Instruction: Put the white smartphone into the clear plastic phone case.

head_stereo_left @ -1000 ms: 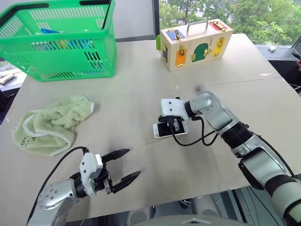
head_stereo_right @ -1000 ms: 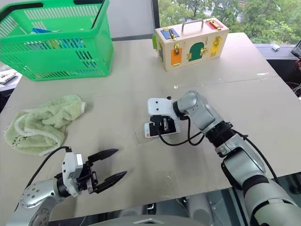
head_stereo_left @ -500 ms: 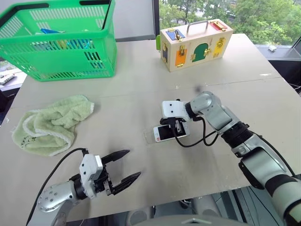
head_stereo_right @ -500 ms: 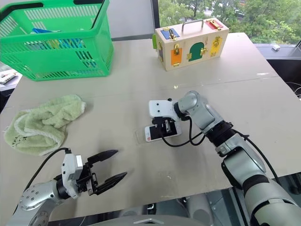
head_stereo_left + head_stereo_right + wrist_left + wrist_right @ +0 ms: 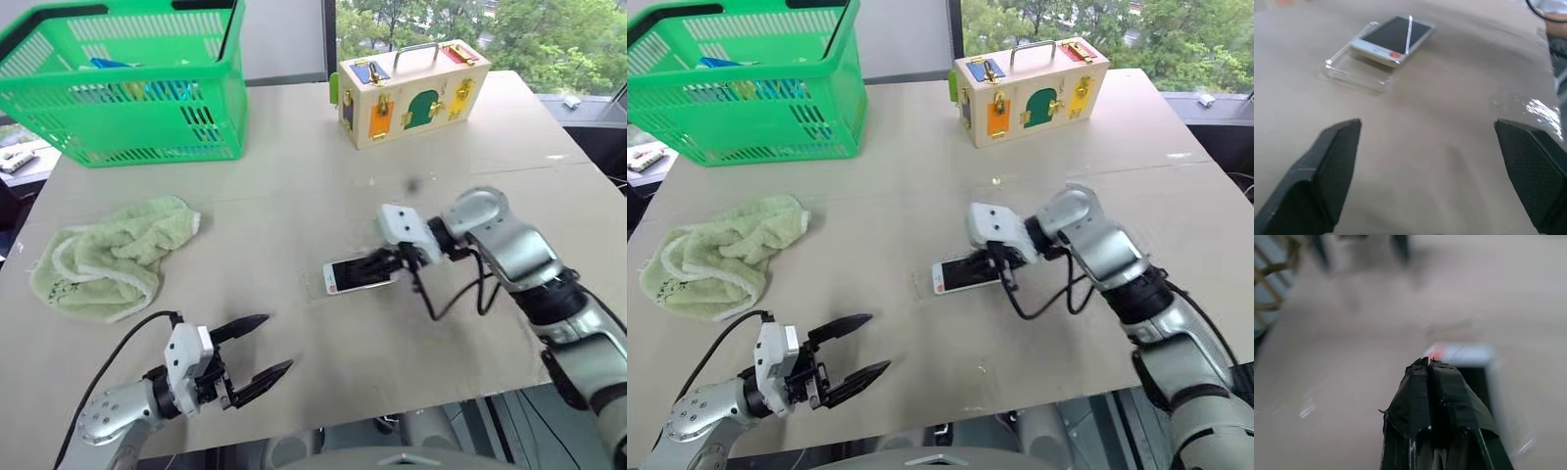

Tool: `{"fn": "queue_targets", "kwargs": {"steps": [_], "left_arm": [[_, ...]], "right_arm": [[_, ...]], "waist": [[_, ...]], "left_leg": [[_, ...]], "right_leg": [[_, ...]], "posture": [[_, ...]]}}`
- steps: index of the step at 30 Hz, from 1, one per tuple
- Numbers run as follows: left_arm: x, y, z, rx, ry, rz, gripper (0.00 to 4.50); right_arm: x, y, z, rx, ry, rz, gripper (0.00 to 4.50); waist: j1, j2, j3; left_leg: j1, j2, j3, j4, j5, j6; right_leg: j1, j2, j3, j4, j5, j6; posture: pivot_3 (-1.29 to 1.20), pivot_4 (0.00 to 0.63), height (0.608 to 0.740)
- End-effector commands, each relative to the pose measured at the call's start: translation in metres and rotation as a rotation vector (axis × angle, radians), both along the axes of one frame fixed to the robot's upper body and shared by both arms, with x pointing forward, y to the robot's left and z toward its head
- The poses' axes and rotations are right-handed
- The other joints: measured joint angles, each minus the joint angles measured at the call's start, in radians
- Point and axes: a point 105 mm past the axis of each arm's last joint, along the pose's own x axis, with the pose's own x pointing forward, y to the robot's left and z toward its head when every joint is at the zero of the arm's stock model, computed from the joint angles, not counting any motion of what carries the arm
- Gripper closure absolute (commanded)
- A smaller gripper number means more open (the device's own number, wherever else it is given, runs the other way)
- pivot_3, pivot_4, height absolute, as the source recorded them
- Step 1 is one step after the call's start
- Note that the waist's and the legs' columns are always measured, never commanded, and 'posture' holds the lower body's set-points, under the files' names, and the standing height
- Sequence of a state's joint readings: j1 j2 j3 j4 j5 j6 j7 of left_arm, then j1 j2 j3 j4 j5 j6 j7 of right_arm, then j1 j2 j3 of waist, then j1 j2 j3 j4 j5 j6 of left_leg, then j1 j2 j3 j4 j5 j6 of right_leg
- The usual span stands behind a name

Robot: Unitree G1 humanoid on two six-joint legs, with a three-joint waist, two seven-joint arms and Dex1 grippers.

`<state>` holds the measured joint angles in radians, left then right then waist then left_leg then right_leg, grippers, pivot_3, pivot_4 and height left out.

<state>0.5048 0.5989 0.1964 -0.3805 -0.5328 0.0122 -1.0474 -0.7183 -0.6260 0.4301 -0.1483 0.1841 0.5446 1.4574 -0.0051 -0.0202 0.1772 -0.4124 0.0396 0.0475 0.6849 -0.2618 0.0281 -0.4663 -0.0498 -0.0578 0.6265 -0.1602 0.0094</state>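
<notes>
The white smartphone (image 5: pixel 353 275) lies screen up in the middle of the table. It rests on the clear plastic phone case (image 5: pixel 1357 76), whose glinting end sticks out past the phone's left end (image 5: pixel 315 284). My right gripper (image 5: pixel 376 264) is shut and empty. Its black fingertips (image 5: pixel 1427 363) point left over the phone's right end; whether they touch it I cannot tell. My left gripper (image 5: pixel 277 343) hangs open near the table's front edge, well short of the phone, with nothing between its fingers (image 5: pixel 1327 166).
A green basket (image 5: pixel 127 88) holding a few items stands at the back left. A crumpled green towel (image 5: pixel 108 255) lies at the left. A wooden lock box (image 5: pixel 411 88) sits at the back. The table's front edge (image 5: pixel 392 406) runs just this side of my left gripper.
My right gripper drew back to the right and turned, from above the phone's middle to its right end. The phone, case and left gripper stayed put.
</notes>
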Motion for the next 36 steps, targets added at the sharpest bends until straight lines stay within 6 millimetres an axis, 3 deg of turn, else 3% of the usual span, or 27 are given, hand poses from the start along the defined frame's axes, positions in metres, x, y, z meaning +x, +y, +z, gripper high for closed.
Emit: {"fn": "queue_targets", "kwargs": {"steps": [1,4,10,17,36], "left_arm": [[0.001,-0.003,0.01,0.002,-0.046,-0.021,0.0],[0.004,-0.004,0.01,0.003,-0.05,-0.028,0.0],[0.008,-0.003,0.012,0.006,-0.055,-0.04,0.0],[0.007,-0.002,0.011,0.006,-0.05,-0.045,0.0],[0.014,0.003,0.02,-0.045,-0.096,0.017,0.0]], "right_arm": [[-0.015,-0.011,-0.011,-0.087,0.005,0.049,4.46],[-0.007,-0.018,-0.025,-0.144,-0.04,0.01,4.46],[0.013,-0.017,-0.035,-0.165,-0.106,-0.064,4.46],[0.031,-0.015,-0.031,-0.157,-0.165,-0.122,4.46],[0.046,-0.01,-0.025,-0.139,-0.199,-0.14,4.46]], "waist": [[-0.004,0.0,0.0],[-0.01,0.0,0.0],[-0.006,0.0,0.0],[-0.006,0.0,0.0],[-0.006,0.0,0.0]], "left_leg": [[0.0,0.0,0.0,0.0,0.0,0.0],[0.002,0.001,0.0,0.0,0.0,0.0],[0.002,0.001,0.001,0.0,0.0,0.0],[0.001,0.0,0.001,0.0,0.0,0.0],[0.002,0.001,0.001,0.0,0.0,0.0]], "right_leg": [[0.0,0.0,0.0,0.0,0.0,0.0],[0.0,0.002,0.0,0.001,0.0,0.0],[0.0,0.004,0.0,0.001,0.002,-0.003],[0.0,0.003,0.001,0.0,0.002,-0.002],[0.0,0.004,0.001,0.001,0.002,-0.003]], "posture": [[0.0,0.15,0.74],[0.0,0.15,0.74],[0.0,0.15,0.74],[0.0,0.15,0.74],[0.0,0.15,0.74]]}}
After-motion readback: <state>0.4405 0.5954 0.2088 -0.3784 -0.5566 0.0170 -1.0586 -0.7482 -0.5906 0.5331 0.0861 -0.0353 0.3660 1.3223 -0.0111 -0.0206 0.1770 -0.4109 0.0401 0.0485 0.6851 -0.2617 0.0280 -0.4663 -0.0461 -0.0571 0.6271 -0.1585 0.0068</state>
